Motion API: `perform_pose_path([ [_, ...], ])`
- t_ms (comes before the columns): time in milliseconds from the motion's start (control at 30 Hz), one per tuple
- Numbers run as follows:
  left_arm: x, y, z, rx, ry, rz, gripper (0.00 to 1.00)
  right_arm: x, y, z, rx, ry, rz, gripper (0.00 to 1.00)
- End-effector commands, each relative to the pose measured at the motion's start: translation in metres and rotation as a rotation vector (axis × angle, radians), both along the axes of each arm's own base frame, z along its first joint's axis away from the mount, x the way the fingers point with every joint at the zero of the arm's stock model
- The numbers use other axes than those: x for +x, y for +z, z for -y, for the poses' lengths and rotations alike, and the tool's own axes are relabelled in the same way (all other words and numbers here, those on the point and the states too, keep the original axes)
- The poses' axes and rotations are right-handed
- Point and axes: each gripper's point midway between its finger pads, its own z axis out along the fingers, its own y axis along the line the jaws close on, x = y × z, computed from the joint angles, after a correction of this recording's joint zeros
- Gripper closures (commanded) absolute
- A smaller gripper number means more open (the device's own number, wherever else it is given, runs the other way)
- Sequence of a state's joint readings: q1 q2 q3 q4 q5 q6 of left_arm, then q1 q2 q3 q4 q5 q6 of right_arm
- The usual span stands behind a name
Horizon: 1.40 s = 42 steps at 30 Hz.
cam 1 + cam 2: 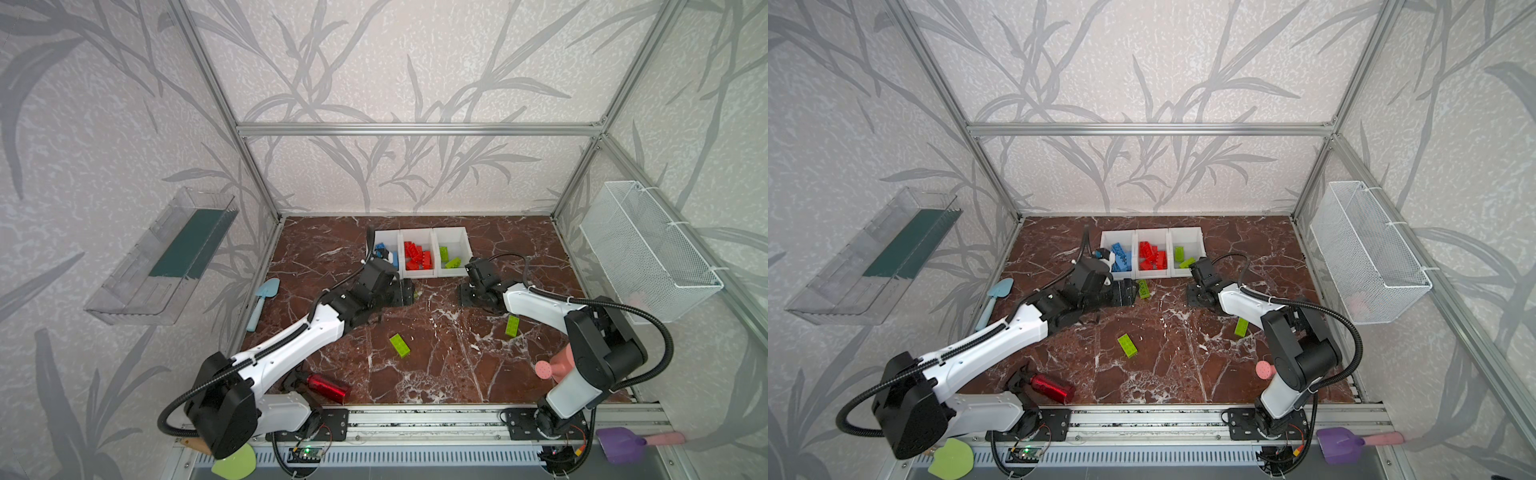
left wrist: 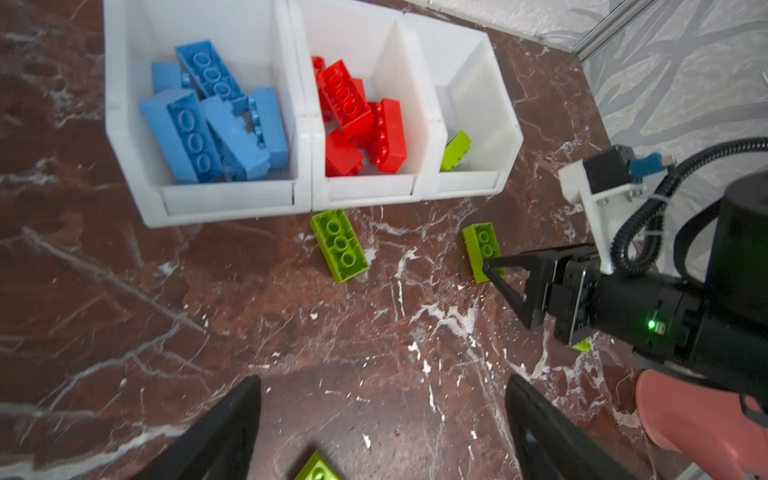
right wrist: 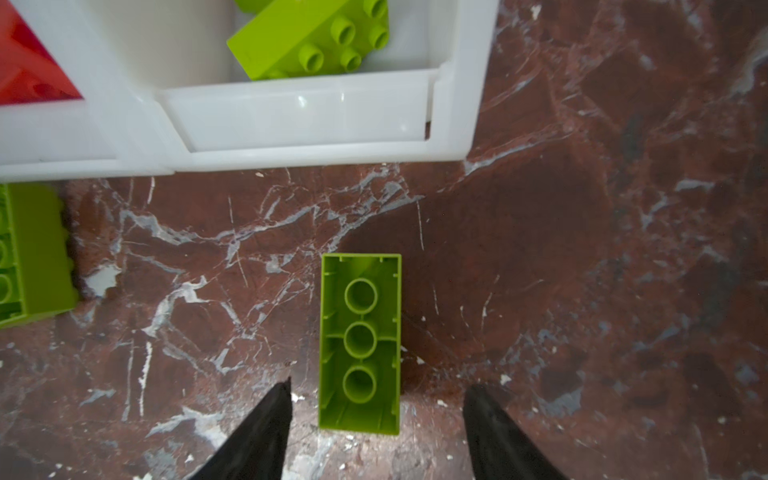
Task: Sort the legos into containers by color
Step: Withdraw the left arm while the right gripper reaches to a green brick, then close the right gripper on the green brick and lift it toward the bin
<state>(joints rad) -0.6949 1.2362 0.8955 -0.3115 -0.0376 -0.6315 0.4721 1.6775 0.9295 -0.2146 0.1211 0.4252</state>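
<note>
Marbled tabletop [image 3: 582,249]: greens remain.
Right gripper [image 3: 378,386], jaws released, straddles upturned lime-green plastic brick [image 3: 360,345]; next, clamp, carry to white plastic bin [image 3: 307,112]. Left gripper [image 2: 383,379] gapes empty.

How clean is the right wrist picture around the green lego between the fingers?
Right wrist view: the upside-down green lego is sharp, small glints on the bin lip, soft shadow on the marble to its side. Left wrist view: the left gripper looks soft at the frame edge. Both top views: frame bars splay, wide-angle.
</note>
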Motion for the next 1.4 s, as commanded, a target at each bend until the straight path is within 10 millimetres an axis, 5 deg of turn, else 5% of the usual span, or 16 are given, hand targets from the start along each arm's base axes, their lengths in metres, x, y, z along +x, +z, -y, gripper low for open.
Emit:
perform_pose_path([
  [0,-0.017,-0.004,-0.020,-0.006,0.059,0.008,0.09,0.002,-0.007,-0.002,-0.052,0.022,-0.026,0.36],
  [200,-0.048,-0.027,-0.052,0.034,0.104,-0.016,0.09,0.002,-0.023,-0.006,-0.094,0.040,-0.070,0.40],
  [467,-0.061,-0.044,-0.066,0.061,0.123,-0.037,0.09,0.001,-0.019,-0.008,-0.090,0.047,-0.064,0.73],
  [567,-0.062,-0.046,-0.065,0.056,0.118,-0.040,0.09,0.000,-0.011,-0.009,-0.079,0.054,-0.059,0.76],
  [700,-0.063,-0.048,-0.067,0.059,0.124,-0.033,0.09,-0.001,0.008,-0.012,-0.063,0.073,-0.042,0.78],
  [967,-0.065,-0.057,-0.064,0.047,0.114,-0.035,0.09,0.009,0.082,-0.026,0.020,0.129,0.086,0.78],
  [1200,-0.071,-0.063,-0.067,0.078,0.114,-0.029,0.10,0.055,0.127,-0.043,0.050,0.147,0.141,0.78],
  [1367,-0.079,-0.070,-0.072,0.107,0.120,-0.035,0.10,0.092,0.126,-0.048,0.114,0.132,0.134,0.78],
])
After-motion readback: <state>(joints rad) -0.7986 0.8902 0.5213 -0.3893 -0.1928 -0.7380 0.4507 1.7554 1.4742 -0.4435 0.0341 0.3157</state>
